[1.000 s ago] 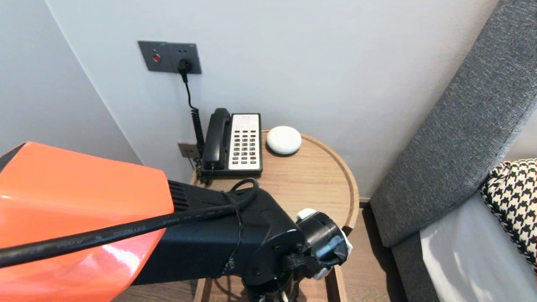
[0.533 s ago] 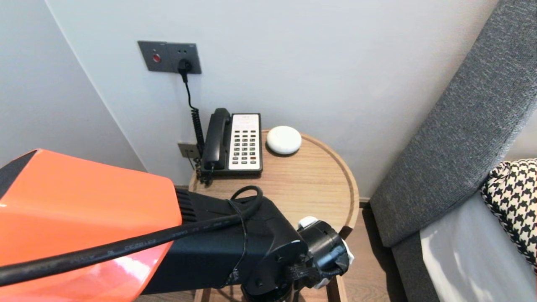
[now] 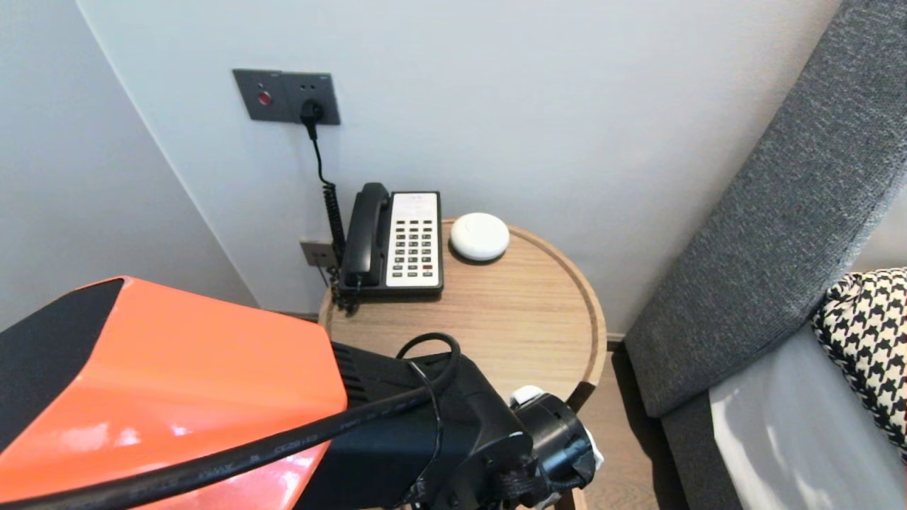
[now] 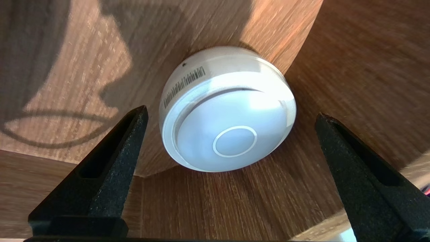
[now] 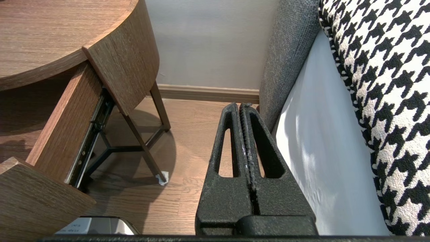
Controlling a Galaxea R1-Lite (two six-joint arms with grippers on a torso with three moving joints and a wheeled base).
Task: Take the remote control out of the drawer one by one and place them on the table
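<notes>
The big left arm [image 3: 177, 397] had dipped! Over that last second its orange shell slid lower and rightward across the head view, baring more of the round table [image 3: 538, 312] and carrying the wrist down at the near rim. The telephone [image 3: 397, 244] and the white disc [image 3: 480, 236] beside it hadn't budged, both well beyond the claw, up on the top. My read: the reach was closing in low, at the pulled-out drawer [image 5: 63, 127], with no grip made yet.

The head view hid the left claw under its own wrist. The left wrist view gave it up: the left claw [image 4: 231, 111] was spread wide, as it had been all that second, holding nothing. The white puck [image 4: 231, 134] lay on wood just ahead of it, centred between the two fingers and apart from both. A barcode strip ran along its side. It looked to be a different piece from the disc by the telephone, though I couldn't be sure.

Only the right wrist view showed the drawer standing open. It also showed the right claw [image 5: 242, 105], parked with its fingers pressed together, empty, above the floor between the table and the grey headboard [image 5: 285, 67]
</notes>
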